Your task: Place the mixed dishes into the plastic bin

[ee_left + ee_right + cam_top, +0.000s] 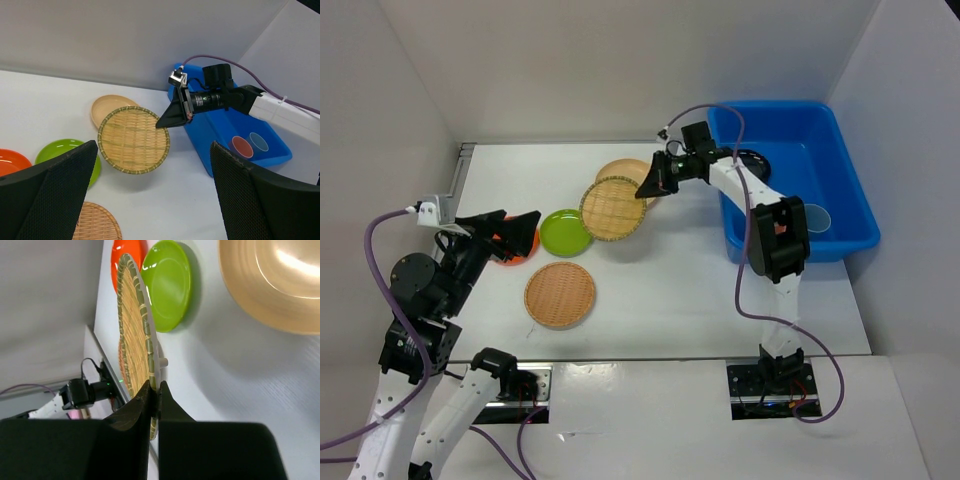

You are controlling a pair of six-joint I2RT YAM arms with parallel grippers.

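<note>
Right gripper (645,190) pinches the tilted woven plate (613,208) by its rim, held up near centre. Bin (840,170) at two o'clock. Left gripper (520,220) gapes at nine, hiding most of the orange plate (523,248).

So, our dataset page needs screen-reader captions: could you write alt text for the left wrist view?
The right gripper holds a woven plate by its rim, tilted above the table, beside the blue bin containing a pink cup and blue cup. A beige plate, lime plate, orange plate and second woven plate lie below.
</note>
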